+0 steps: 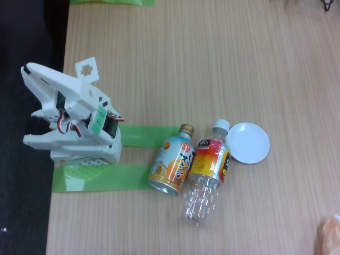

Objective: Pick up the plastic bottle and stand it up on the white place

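Observation:
The plastic bottle lies on its side on the wooden table, clear and ribbed, with a red-orange-yellow label. Its white cap points up in the fixed view and sits right at the left rim of the white place, a small round white dish. The arm is folded over its base at the left table edge, and my gripper is far left of the bottle with nothing in it. From this angle the jaws cannot be read as open or shut.
An orange-and-blue can with a gold cap lies on its side right against the bottle's left. Green tape strips run from the white base block. The table's left edge passes just behind the base. An orange object sits at the bottom right corner.

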